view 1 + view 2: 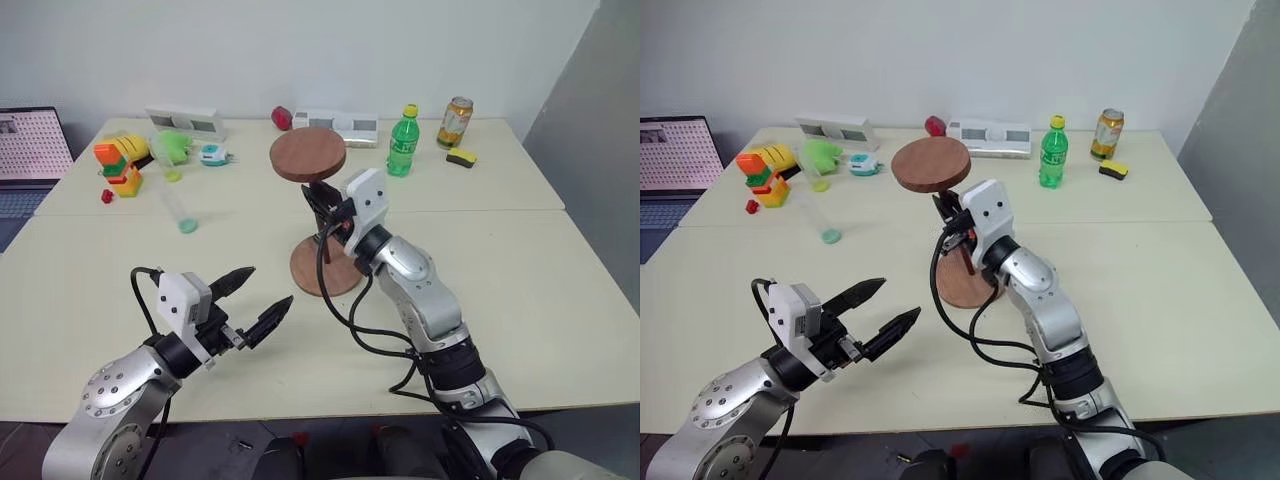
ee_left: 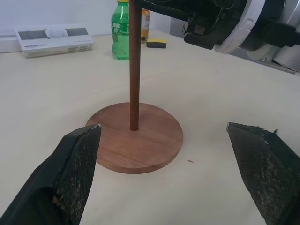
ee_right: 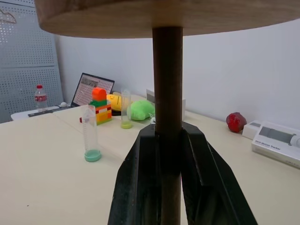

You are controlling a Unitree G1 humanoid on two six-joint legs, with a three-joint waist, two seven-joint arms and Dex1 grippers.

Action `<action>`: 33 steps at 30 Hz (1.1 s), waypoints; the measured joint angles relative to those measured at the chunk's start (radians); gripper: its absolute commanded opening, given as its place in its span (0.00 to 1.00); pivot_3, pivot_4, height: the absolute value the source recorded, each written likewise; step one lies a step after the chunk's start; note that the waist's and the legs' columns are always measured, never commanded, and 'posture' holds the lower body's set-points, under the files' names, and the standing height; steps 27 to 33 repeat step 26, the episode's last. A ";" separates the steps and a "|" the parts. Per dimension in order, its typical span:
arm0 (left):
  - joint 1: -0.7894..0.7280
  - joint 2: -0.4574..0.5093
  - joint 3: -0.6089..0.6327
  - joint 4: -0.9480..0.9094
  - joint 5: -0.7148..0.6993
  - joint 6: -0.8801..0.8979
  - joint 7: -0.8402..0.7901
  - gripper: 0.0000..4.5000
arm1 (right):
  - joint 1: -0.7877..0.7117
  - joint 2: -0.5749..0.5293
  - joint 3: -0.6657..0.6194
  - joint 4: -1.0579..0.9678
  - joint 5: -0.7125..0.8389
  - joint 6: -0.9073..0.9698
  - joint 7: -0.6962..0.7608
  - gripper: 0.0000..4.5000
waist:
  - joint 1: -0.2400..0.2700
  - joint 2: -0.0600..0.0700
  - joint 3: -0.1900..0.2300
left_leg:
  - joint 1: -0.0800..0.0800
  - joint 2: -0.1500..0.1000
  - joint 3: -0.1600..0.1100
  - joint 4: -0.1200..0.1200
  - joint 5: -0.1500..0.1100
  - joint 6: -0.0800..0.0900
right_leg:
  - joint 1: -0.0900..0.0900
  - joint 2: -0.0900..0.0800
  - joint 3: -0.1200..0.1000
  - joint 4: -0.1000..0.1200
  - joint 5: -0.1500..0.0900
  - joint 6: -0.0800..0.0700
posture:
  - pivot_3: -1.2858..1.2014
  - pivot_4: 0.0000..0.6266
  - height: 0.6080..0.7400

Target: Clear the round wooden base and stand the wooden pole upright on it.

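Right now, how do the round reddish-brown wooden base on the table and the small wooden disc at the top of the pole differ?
The round reddish-brown wooden base lies flat on the table; the small wooden disc sits raised at the top of the thin dark-brown wooden pole. The pole's foot rests on the base, while the disc caps its upper end. The right gripper grips the pole below the disc, well above the base. Both are round and wooden.

One wooden pole [image 1: 321,245], one round wooden base [image 1: 326,267], two clear tubes [image 1: 180,212], one green bottle [image 1: 403,142], one can [image 1: 455,122].
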 measured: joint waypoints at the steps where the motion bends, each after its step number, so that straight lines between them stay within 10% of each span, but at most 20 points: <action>1: -0.003 0.000 0.000 0.000 0.000 0.000 0.001 1.00 | -0.005 -0.002 -0.002 0.001 0.000 0.012 0.003 0.20 | 0.000 0.000 0.000 | 0.002 0.000 0.000 -0.001 0.000 0.000 | 0.000 0.000 0.000 -0.002 0.000 0.000 | 0.52 0.24 1.00; 9: -0.063 0.007 0.003 0.035 -0.006 0.010 -0.004 1.00 | 0.057 -0.114 0.006 0.047 0.027 0.284 0.095 0.64 | 0.014 0.000 0.013 | -0.038 0.000 0.001 0.005 0.003 -0.005 | -0.032 -0.001 -0.003 0.000 0.004 0.002 | 0.52 0.24 1.00; 16: -0.258 0.222 -0.001 0.194 -0.090 0.206 -0.133 1.00 | 0.040 -0.371 0.019 -0.194 0.111 0.578 0.268 0.99 | 0.021 0.001 0.014 | -0.042 -0.002 -0.002 0.006 0.001 -0.001 | -0.035 -0.001 -0.006 0.002 0.004 0.002 | 0.52 0.24 1.00; 23: -0.582 0.479 -0.060 0.526 -0.017 0.255 -0.372 1.00 | 0.058 -0.713 -0.098 -0.374 0.234 0.712 0.461 1.00 | 0.015 0.001 0.023 | -0.042 -0.002 -0.001 0.005 0.001 -0.001 | -0.035 0.000 -0.007 -0.001 0.004 0.002 | 0.52 0.24 1.00; 33: -0.600 0.484 -0.097 0.578 0.013 0.234 -0.447 1.00 | 0.059 -0.729 -0.164 -0.408 0.296 0.748 0.481 1.00 | -0.001 0.001 0.023 | -0.044 -0.001 0.000 0.005 0.002 -0.001 | -0.037 0.000 -0.005 -0.001 0.004 0.002 | 0.52 0.24 1.00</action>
